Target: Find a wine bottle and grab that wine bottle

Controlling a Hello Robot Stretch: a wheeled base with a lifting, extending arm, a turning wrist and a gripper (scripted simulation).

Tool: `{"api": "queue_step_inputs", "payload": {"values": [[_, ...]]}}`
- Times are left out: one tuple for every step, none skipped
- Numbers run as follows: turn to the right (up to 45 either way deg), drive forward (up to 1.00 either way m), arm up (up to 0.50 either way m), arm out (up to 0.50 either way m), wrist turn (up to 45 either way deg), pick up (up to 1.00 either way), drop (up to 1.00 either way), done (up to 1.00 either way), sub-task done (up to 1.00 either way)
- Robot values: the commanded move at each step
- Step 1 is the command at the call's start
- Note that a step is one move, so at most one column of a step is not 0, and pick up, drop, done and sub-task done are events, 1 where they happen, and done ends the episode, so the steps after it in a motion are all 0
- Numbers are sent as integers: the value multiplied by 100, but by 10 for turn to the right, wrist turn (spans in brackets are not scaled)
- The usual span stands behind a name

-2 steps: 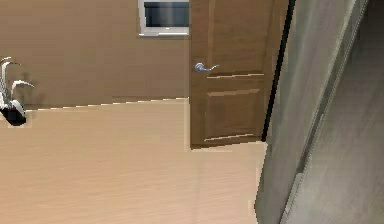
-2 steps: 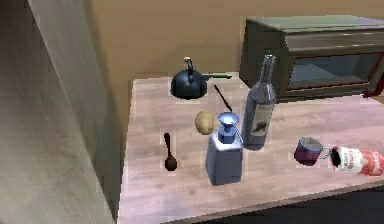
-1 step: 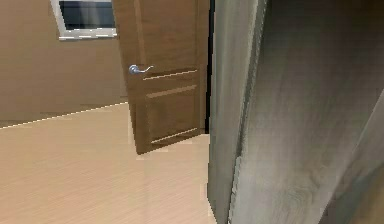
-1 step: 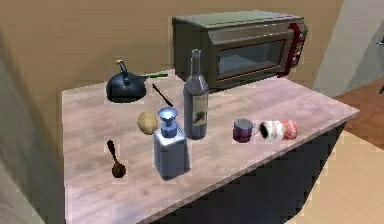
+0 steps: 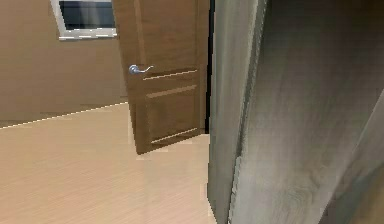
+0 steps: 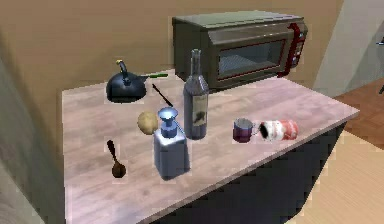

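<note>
Wine bottle (image 6: 195, 97) on countertop (image 6: 85, 125) bears pale, unreadable label.

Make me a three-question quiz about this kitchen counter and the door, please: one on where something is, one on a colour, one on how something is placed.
1. Where does the wine bottle stand?
A) on the floor
B) on the counter, in front of the toaster oven
C) inside a cupboard

2. What colour is the door?
A) white
B) blue
C) brown

3. How is the wine bottle placed?
A) upright
B) lying on its side
C) upside down

Answers:
1 B, as its base rests on the countertop with the oven behind it.
2 C, as its panels are wood-brown.
3 A, as its neck points straight up.
</note>
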Motion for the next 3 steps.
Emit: {"api": "queue_step_inputs", "payload": {"values": [[0,0,38,0,0,0,0,0,0],[0,0,0,30,0,0,0,0,0],[0,0,0,0,450,0,0,0,0]]}}
